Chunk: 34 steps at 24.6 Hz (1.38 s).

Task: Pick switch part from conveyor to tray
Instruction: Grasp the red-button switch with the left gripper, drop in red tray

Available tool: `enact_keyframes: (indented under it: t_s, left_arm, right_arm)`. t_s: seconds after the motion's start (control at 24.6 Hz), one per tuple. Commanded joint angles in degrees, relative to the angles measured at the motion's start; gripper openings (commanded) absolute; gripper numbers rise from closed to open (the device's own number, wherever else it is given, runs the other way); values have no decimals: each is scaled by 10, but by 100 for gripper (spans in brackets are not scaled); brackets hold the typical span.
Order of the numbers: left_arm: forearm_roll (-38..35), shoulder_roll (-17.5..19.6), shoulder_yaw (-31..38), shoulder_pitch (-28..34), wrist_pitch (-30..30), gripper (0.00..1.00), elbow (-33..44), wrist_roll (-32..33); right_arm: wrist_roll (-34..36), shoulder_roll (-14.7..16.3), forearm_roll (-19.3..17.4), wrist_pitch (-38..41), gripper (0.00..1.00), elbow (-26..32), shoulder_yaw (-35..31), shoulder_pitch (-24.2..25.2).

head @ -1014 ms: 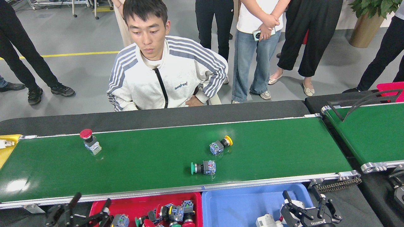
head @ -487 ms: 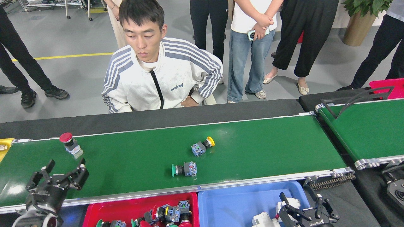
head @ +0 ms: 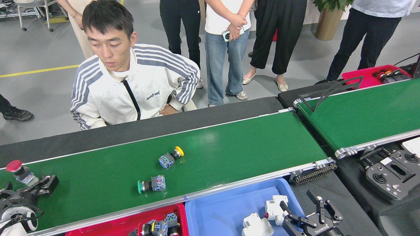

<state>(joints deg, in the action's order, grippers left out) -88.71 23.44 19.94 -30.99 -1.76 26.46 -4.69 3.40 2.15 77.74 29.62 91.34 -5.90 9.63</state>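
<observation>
- The conveyor (head: 229, 147) is a long, glossy green belt with thin silver side rails and a black drive chain at its near right corner.
- Three switch parts lie on it: a red-capped switch part (head: 18, 170) stands at the far left, a yellow-capped switch part (head: 170, 158) lies on its side mid-belt, and a green-capped switch part (head: 151, 184) lies just nearer (each has a boxy grey-blue contact block).
- The left gripper (head: 24, 190), black and angular, hovers with fingers spread just near the red-capped part, not touching it.
- The right gripper (head: 311, 216) sits open over the near right corner of the smooth blue tray (head: 213, 213), beside white blocky parts.
- The red tray (head: 115, 224) holds a jumble of switches.
</observation>
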Motion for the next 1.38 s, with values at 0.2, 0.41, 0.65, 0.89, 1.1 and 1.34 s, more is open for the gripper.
enact_keyframes:
  t_s: [0.2,0.41,0.65,0.89,1.1,1.34]
  left_arm:
    - [28,25,4,-33,9,49,-40,-22]
    - [75,31,0,-33,2,22,-51,-23]
    - [86,1,-57,20,-97,11,83,-42]
    - [106,-33,-75,221,-267,11,406,-21]
    - [97,-88,-120,337,-390,62,584,43]
    - [60,-142,-157,360,-362,100,649,59]
  right_arm:
    - [-1,5,-2,25,100,0,6,-17]
    - [-1,5,-2,32,100,-4,6,-22]
    - [-1,1,-3,31,100,-3,0,-12]
    - [-1,0,-24,25,100,-3,-37,-12]
    - [-1,1,-39,25,100,-5,-98,-11]
    - [-1,0,-40,25,100,-3,-142,3]
